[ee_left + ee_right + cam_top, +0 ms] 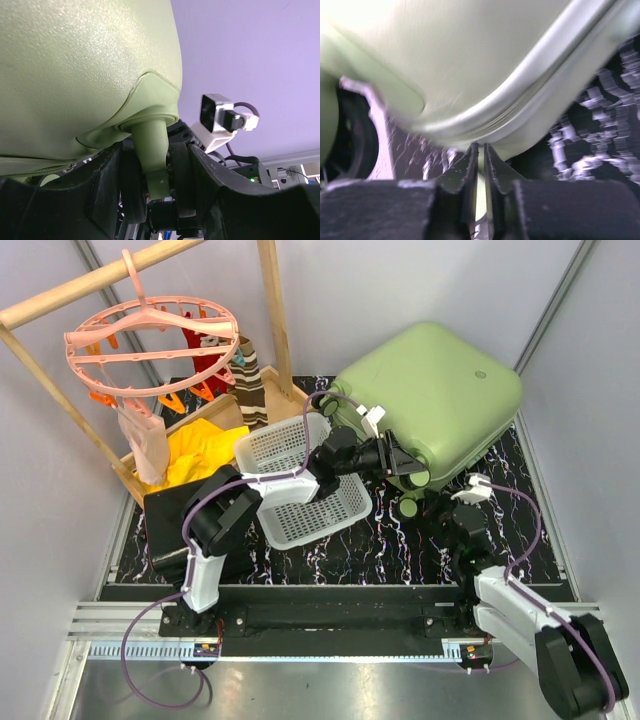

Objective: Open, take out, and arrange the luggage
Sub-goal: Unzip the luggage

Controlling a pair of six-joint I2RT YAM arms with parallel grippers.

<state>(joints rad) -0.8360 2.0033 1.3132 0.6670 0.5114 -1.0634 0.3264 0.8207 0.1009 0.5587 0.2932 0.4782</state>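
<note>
The left pincer [157, 150] is gripping the luggage [440, 390] by a wheel: its two dark fingers are pressing in from either side of the green wheel stem [150, 145] that is jutting from a rounded corner of the shell. In the top view this arm is reaching across from the left, passing over a white perforated basket [345, 502] that is lying just in front of it.

The right pincer [479, 150] is holding its fingers almost together, with only a sliver showing between them. A pale strip is showing in that sliver, and whether it is being pinched is not clear. The tips are pointing at the seam [530, 95] that is running around the edge of the green shell, just under its curve.

The luggage is lying closed on the right rear part of the bench [350, 555], its wheeled edge facing the arms and one corner pointing left toward the basket. The bench is wearing a black mat with white marbling.

A black case [165, 510] is resting at the left edge, with a yellow cloth [200, 455] lying behind it. A pink round peg hanger [150, 340] is hanging from a wooden rack [272, 300] at the rear left.
</note>
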